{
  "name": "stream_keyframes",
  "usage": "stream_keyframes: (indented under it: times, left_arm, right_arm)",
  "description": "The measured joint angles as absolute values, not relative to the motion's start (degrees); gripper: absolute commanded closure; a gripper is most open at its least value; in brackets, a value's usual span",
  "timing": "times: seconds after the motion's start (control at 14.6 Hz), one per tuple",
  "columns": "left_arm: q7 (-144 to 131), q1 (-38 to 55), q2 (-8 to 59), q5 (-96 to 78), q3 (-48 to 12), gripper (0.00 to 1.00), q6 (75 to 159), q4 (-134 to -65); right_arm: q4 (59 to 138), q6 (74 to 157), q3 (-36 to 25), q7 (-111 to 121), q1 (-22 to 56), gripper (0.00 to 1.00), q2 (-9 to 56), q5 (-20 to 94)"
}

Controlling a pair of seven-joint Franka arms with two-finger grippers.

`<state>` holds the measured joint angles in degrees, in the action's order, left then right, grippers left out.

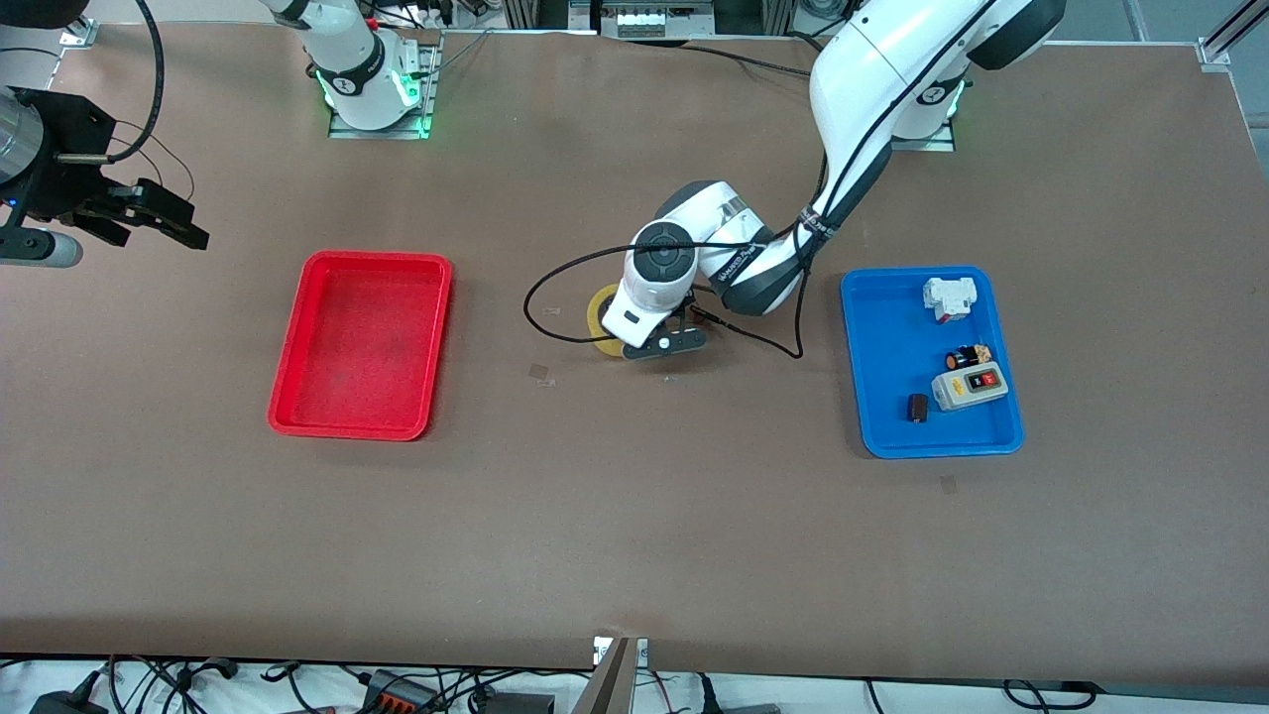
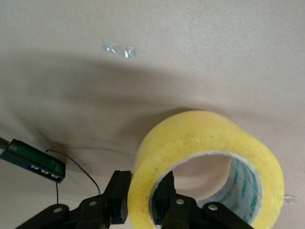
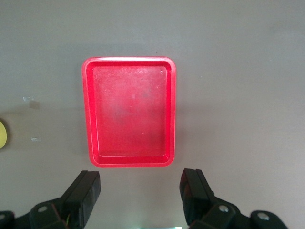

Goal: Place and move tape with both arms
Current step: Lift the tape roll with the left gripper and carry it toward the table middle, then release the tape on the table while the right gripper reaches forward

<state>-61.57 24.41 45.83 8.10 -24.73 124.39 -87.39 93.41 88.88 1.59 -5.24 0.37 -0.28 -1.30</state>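
The tape point(image 1: 598, 315), a yellowish roll with a wide hollow core, appears to lie flat on the brown table between the red tray point(image 1: 377, 260) and the blue tray point(image 1: 892, 337). My left gripper point(image 1: 623, 342) is low over it, shut on the tape's wall. In the left wrist view one finger point(image 2: 119, 193) is outside the tape point(image 2: 200, 131) and the other is inside the core, with the left gripper point(image 2: 143, 188) straddling the wall. My right gripper point(image 1: 176, 223) hangs open over the right arm's end of the table. The right gripper point(image 3: 142, 188) holds nothing and faces the red tray point(image 3: 128, 63).
The blue tray holds a grey switch box with red buttons point(image 1: 970, 385), a white part point(image 1: 949, 297), a small dark block point(image 1: 918, 408) and a small round piece point(image 1: 967, 357). A black cable point(image 1: 555, 288) loops over the table beside the tape. Bits of clear tape point(image 1: 540, 373) stick to the table.
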Motion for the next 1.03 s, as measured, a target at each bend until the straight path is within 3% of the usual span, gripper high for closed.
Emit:
stream_keyframes:
  times: [0.14, 0.55, 0.82, 1.03]
  left_arm:
    - [-62.14, 25.72, 46.05, 8.1, -23.52, 0.02, 124.68, -87.21]
    - [-63.2, 24.91, 45.62, 8.1, -22.46, 0.0, 124.2, -83.77]
    - [-63.2, 19.81, 40.44, 8.12, -22.44, 0.0, 115.86, -82.65]
    - [-62.03, 15.53, 35.0, 8.14, -22.45, 0.0, 108.82, -82.6]
  right_arm:
    - [93.55, 88.97, 1.59, -5.24, 0.37, 0.02, -0.29, -1.3]
    - [93.67, 89.24, 1.61, -5.24, 0.4, 0.02, -0.29, -1.3]
    - [93.69, 89.31, 2.11, -5.24, 1.73, 0.02, -0.3, -1.12]
    - [94.04, 90.42, 2.33, -6.87, 6.99, 0.02, -0.21, -0.84]
